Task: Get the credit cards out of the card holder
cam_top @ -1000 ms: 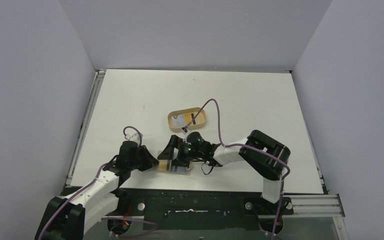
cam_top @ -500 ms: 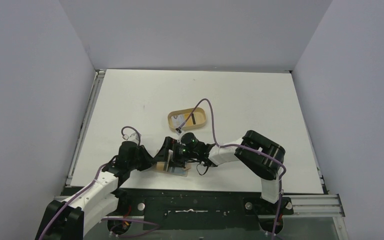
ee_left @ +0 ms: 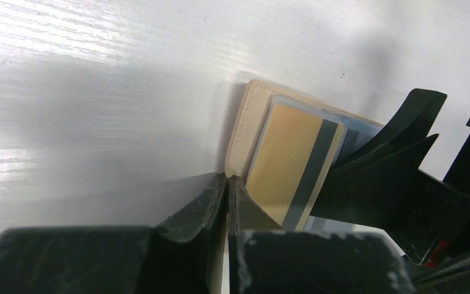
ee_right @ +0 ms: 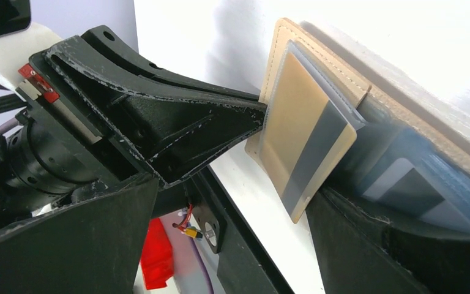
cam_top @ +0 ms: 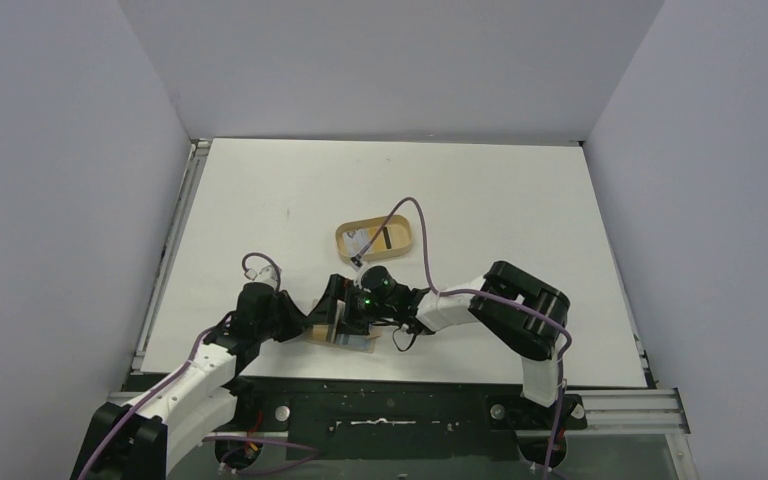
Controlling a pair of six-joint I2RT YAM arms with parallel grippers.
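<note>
Left wrist: left claw (ee_left: 227, 179) now clamps card holder (ee_left: 245, 131) by its edge; right claw (ee_right: 235, 202), slid leftward, gapes around protruding credit card (ee_left: 287, 165). We judge extraction imminent.

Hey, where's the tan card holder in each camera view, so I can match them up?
Top external: card holder sits low centre, just right of the left gripper.
Left wrist: card holder is at centre, lying flat just beyond the fingertips.
Right wrist: card holder is at upper centre-right, running off to the right.
Shared landmark: the left gripper pinching the holder's edge.
</note>
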